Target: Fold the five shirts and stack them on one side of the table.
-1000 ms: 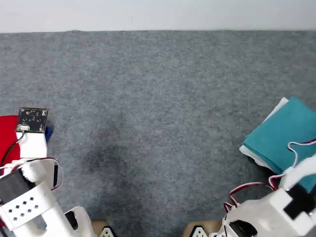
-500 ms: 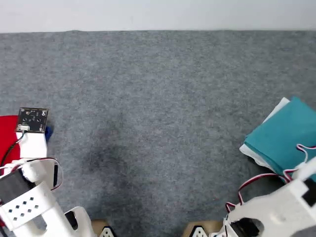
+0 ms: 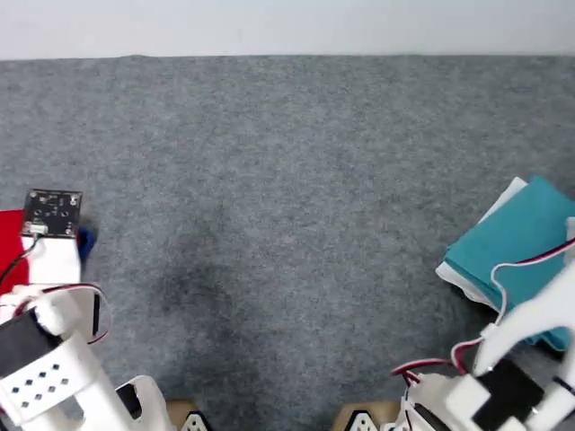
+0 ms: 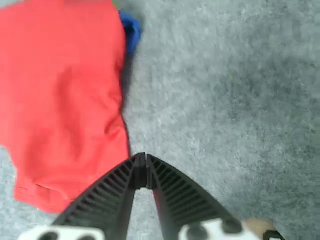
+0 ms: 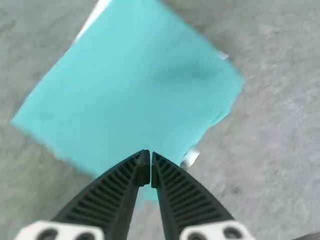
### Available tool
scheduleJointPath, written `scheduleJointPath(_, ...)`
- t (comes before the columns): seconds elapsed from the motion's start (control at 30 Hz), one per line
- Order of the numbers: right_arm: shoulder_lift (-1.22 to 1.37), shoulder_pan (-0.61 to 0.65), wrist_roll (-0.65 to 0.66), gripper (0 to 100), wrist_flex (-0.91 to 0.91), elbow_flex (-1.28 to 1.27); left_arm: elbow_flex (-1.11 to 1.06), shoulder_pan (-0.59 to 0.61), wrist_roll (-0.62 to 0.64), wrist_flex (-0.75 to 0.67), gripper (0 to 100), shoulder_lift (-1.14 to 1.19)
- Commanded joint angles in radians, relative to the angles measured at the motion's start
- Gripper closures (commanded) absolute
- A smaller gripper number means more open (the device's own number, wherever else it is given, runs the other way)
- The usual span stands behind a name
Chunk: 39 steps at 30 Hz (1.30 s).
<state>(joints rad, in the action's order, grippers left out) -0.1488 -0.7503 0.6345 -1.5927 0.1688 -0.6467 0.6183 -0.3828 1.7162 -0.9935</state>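
Note:
A folded teal shirt (image 3: 517, 241) lies at the table's right edge on top of a white one (image 3: 503, 197); it also shows as a teal shirt (image 5: 135, 95) in the right wrist view. My right gripper (image 5: 147, 156) hovers shut over its near edge, holding nothing. At the left edge lies a loose red shirt (image 3: 11, 235), seen as a red shirt (image 4: 60, 100) in the left wrist view, with a bit of blue shirt (image 4: 130, 31) beneath it. My left gripper (image 4: 142, 162) is shut and empty at the red shirt's edge.
The grey felt table (image 3: 287, 180) stretches wide between the two piles. A pale wall (image 3: 287, 27) borders the far edge. Both arm bases (image 3: 269, 417) sit at the near edge.
The right arm has shifted a little, its gripper rising higher. The left arm has shifted slightly left and farther.

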Motion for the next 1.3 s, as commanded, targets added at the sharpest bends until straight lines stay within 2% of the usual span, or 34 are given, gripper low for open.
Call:
scheduleJointPath(0.0,-0.059,0.021,0.002,98.7,-0.108,0.046,0.064,0.017,-0.003,0.002,99,-0.015)
scheduleJointPath(0.1,-0.059,0.016,0.002,98.7,-0.17,0.032,0.054,0.075,-0.132,0.008,89,-0.012)
scheduleJointPath(0.2,-0.07,-0.004,0.003,98.7,-0.194,-0.008,0.002,0.224,-0.252,-0.048,77,-0.008)
scheduleJointPath(0.3,-0.07,-0.036,-0.031,98.7,-0.196,-0.041,-0.104,0.347,-0.365,-0.193,76,-0.008)
scheduleJointPath(0.43,-0.076,-0.059,-0.08,98.7,-0.197,-0.087,-0.289,0.433,-0.485,-0.396,76,-0.008)
scheduleJointPath(0.87,-0.334,-0.056,-0.075,98.7,-0.188,-0.37,-0.613,0.45,-0.571,-0.735,76,-0.006)
scheduleJointPath(1.03,-0.387,-0.056,-0.075,98.7,-0.188,-0.405,-0.657,0.463,-0.629,-0.807,76,0.008)
scheduleJointPath(1.17,-0.403,-0.056,-0.075,98.7,-0.188,-0.405,-0.647,0.465,-0.631,-0.865,76,0.14)
scheduleJointPath(1.27,-0.41,-0.056,-0.075,98.7,-0.193,-0.405,-0.559,0.465,-0.628,-0.835,76,0.296)
